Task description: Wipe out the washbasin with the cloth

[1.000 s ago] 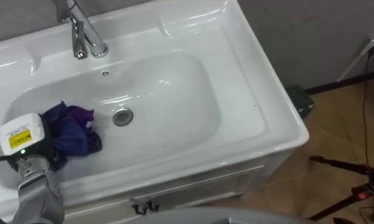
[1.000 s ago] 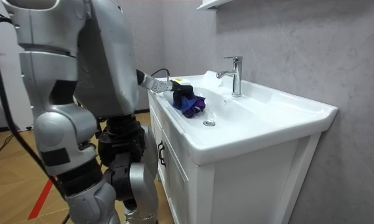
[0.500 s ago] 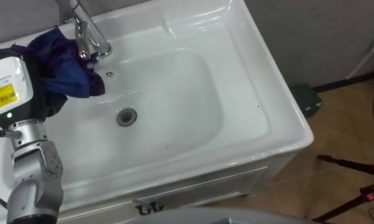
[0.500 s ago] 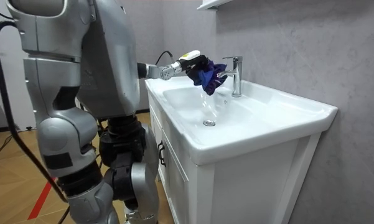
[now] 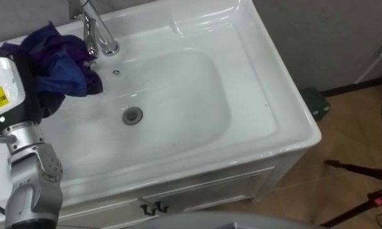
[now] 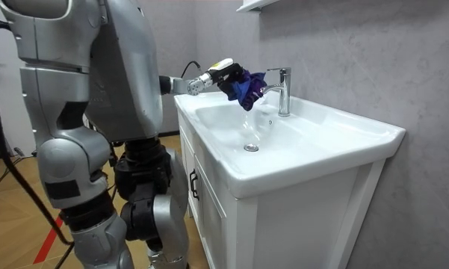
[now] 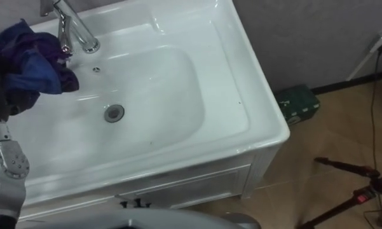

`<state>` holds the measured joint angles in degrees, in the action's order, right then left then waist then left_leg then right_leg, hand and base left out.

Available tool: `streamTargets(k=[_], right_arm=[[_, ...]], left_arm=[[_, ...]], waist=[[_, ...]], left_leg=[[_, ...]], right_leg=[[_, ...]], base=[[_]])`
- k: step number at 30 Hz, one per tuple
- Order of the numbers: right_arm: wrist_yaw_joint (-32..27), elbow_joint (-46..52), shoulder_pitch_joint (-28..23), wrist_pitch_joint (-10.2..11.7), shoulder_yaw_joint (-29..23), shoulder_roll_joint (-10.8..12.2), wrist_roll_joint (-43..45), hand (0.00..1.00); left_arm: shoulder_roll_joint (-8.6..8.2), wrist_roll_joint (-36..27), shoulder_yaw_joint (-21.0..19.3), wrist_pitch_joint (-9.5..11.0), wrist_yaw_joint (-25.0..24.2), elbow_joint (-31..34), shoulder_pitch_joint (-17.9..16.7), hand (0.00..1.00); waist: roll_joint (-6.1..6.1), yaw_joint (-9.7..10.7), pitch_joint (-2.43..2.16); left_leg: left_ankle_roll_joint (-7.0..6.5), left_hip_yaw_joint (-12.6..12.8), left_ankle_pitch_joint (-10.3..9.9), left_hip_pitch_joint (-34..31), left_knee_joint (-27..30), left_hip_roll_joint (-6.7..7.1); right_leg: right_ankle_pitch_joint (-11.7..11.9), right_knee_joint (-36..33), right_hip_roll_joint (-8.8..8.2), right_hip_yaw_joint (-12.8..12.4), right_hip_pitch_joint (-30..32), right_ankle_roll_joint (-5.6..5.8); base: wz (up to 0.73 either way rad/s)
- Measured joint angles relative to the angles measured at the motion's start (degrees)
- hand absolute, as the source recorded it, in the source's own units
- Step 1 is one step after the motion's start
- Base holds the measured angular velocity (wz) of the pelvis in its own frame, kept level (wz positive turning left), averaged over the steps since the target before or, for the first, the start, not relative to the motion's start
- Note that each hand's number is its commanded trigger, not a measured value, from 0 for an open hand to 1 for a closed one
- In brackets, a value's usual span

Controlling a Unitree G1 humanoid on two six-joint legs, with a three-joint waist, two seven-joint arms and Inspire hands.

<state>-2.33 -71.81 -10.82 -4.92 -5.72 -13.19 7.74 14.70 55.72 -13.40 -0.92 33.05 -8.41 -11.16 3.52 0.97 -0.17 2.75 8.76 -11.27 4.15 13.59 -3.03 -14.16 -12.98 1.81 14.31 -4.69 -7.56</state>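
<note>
Stands hard against the white cabinet (image 5: pixel 197 191), its dark handles (image 5: pixel 150 207) just under the front rim. Reaches in from the lower left with the left hand (image 5: pixel 33 89), fingers closed into a bunched blue-purple cloth (image 5: pixel 60 60) and mostly buried in its folds. Holds that cloth up off the basin (image 5: pixel 178 95), over the back-left part of the bowl, well apart from the drain (image 5: pixel 133 115) at the bottom. Hangs it just beside the chrome faucet (image 5: pixel 98 35), touching or not impossible to tell, with the small overflow hole (image 5: pixel 116 72) just right of the cloth's lower edge. Farther right, on the wooden floor (image 5: pixel 343 140): a dark tripod leg (image 5: pixel 362 175) nearer, a green box (image 5: pixel 314 103) against the grey wall beside the cabinet, and a cable (image 5: pixel 375 60) running up that wall.
</note>
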Motion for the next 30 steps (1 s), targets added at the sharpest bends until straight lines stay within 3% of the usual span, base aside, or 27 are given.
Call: streamTargets(k=[5,9,14,21,28,30], right_arm=[[-0.04,0.22,0.27,-0.17,-0.03,0.00,0.09,0.00],[-0.14,0.67,-0.25,-0.11,-0.07,-0.01,0.05,0.00],[-0.09,0.94,-0.39,-0.11,-0.12,-0.16,0.52,0.00],[-0.06,1.23,-0.38,-1.53,-0.16,-0.19,0.53,0.00],[0.02,2.73,-1.70,-2.66,-0.95,-0.18,0.48,0.00],[0.01,3.23,-1.94,-2.63,-2.03,-0.19,0.35,0.00]], left_arm=[[0.00,0.03,0.00,-0.45,0.00,-0.02,-0.01,1.00],[0.03,0.12,-0.26,-0.36,-0.01,-0.01,-0.05,1.00],[0.46,0.04,-5.42,-0.26,0.02,-0.02,-0.67,1.00],[0.52,0.12,-9.82,-3.88,0.04,-0.70,-1.07,1.00],[0.63,0.19,-15.28,-7.27,0.04,-2.61,-2.04,1.00],[0.65,0.18,-16.10,-7.44,0.04,-2.63,-2.34,1.00]], waist=[[-0.10,-0.09,0.03],[-0.14,-1.48,-0.09],[-0.36,-3.65,-0.18],[-0.03,-6.09,-0.08],[0.40,-6.24,-0.10],[0.64,-6.24,-0.12]], left_leg=[[0.00,-0.01,0.00,-0.20,-0.02,0.01],[0.00,0.03,0.00,-0.58,-0.10,0.01],[0.00,-0.22,0.00,-0.54,-0.08,0.02],[0.01,-1.25,-0.07,-0.44,0.19,0.27],[-0.53,-1.38,-0.40,-1.41,2.19,0.39],[-0.54,-1.38,-0.40,-1.48,2.20,0.43]], right_leg=[[0.00,0.16,0.02,0.01,0.13,0.00],[0.00,-0.03,0.01,-0.04,0.73,0.00],[-0.02,-0.54,0.01,-0.03,0.65,-0.04],[-0.13,0.32,-0.02,0.23,-0.15,0.16],[-0.23,0.04,-0.29,0.72,-0.19,0.34],[-0.27,-0.12,-0.38,0.79,-0.10,0.41]], base=[[0.00],[0.00],[0.00],[0.06],[0.04],[0.02]])
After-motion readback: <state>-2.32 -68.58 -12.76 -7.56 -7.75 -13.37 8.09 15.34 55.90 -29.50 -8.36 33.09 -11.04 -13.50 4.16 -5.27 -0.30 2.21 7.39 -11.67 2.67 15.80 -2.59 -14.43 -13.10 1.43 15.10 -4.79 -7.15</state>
